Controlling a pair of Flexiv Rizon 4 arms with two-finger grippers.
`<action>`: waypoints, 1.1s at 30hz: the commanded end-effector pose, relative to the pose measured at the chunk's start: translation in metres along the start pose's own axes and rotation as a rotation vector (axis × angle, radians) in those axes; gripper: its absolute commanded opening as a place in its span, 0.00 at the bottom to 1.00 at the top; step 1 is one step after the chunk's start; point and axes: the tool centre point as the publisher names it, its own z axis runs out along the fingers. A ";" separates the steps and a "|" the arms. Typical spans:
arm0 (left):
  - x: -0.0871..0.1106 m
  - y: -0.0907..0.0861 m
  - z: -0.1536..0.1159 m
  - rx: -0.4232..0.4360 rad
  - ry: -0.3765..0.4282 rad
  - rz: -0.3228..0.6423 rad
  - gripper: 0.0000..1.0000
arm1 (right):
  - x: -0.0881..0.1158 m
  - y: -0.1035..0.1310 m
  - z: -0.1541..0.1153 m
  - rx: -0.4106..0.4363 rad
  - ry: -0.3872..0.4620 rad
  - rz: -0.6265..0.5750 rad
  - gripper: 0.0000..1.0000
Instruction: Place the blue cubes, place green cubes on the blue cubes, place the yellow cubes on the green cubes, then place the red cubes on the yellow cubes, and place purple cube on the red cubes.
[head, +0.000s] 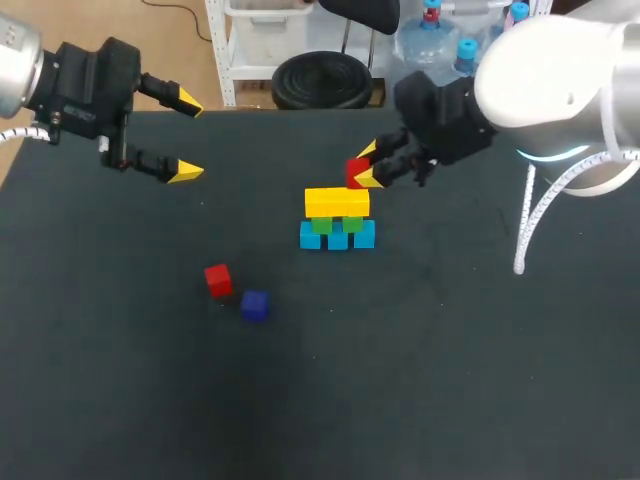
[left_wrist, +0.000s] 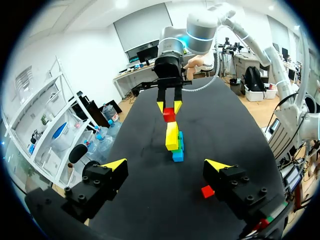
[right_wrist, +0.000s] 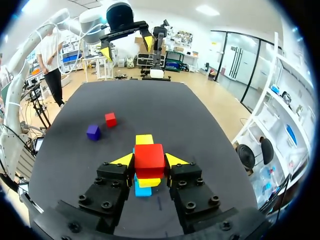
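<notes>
Holding the held red cube (head: 355, 172) clamped between both fingertips, the right gripper (head: 367, 165) hangs just over the stack near the middle of the tabletop (head: 450, 380). The cube sits above the right end of the yellow cubes (head: 337, 202); whether it touches them cannot be told. Under the yellow cubes lie the green cubes (head: 335, 224), and these rest on the row of blue cubes (head: 337, 236) on the tabletop. To the near left of the stack, apart from it, the loose red cube (head: 217, 280) lies on the tabletop, with the purple cube (head: 254, 305) just beside it on its near right. The left gripper (head: 186, 137) hovers at the far left, well apart from the stack, fingers spread wide with nothing between them.
</notes>
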 end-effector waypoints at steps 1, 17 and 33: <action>0.002 -0.001 0.000 -0.003 -0.005 0.004 1.00 | -0.003 -0.001 0.004 -0.004 -0.001 -0.003 0.00; 0.002 -0.001 0.000 -0.003 -0.005 0.004 1.00 | -0.004 0.004 0.014 -0.017 -0.001 0.004 0.00; 0.002 -0.001 0.000 -0.003 -0.005 0.004 1.00 | 0.003 0.004 0.018 -0.008 -0.010 0.035 0.00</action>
